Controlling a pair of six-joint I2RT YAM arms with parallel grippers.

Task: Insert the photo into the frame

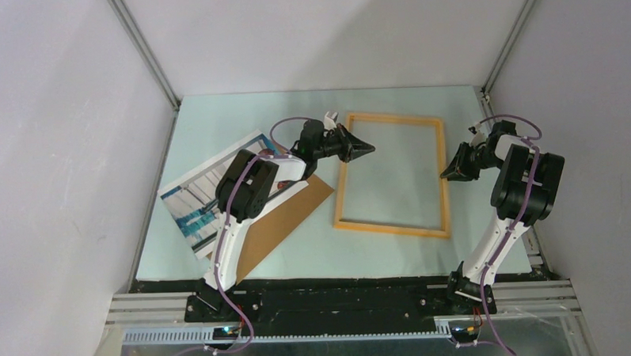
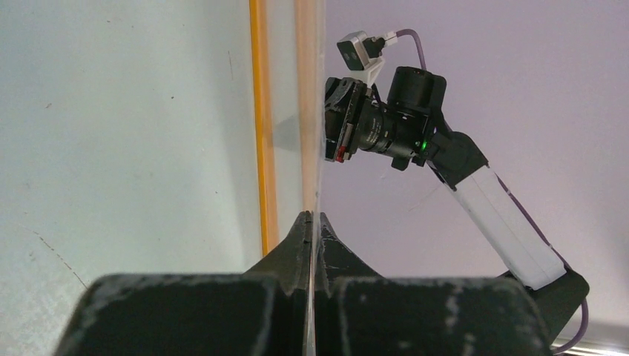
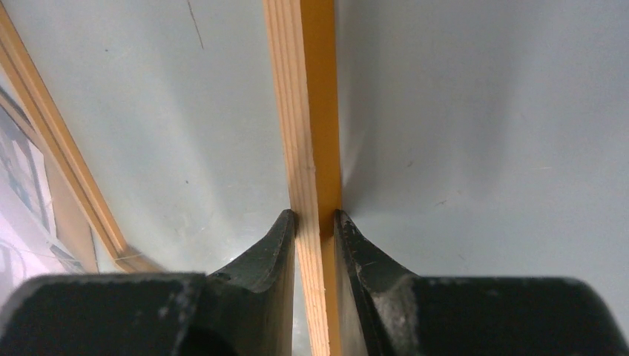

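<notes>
The frame [image 1: 389, 227], a thin orange-yellow rectangle of grained wood, lies flat just right of centre on the pale teal table [image 1: 215, 118], its long axis running roughly 12 to 6 o'clock. The right gripper [image 1: 447, 173] pinches the 3 o'clock rail, a black finger pressed on each side of the strip. The left gripper [image 1: 367, 150] is closed tight, its tips past the 9 o'clock rail, over the frame's open inside. The glossy, white-bordered photo [image 1: 198, 206] lies face up at 9 o'clock under the left arm, its long axis pointing toward 2 o'clock, overlapping a brown backing board [image 1: 286, 215]. Bare mat shows inside the frame and at 12 o'clock beyond it; walls close three sides.
</notes>
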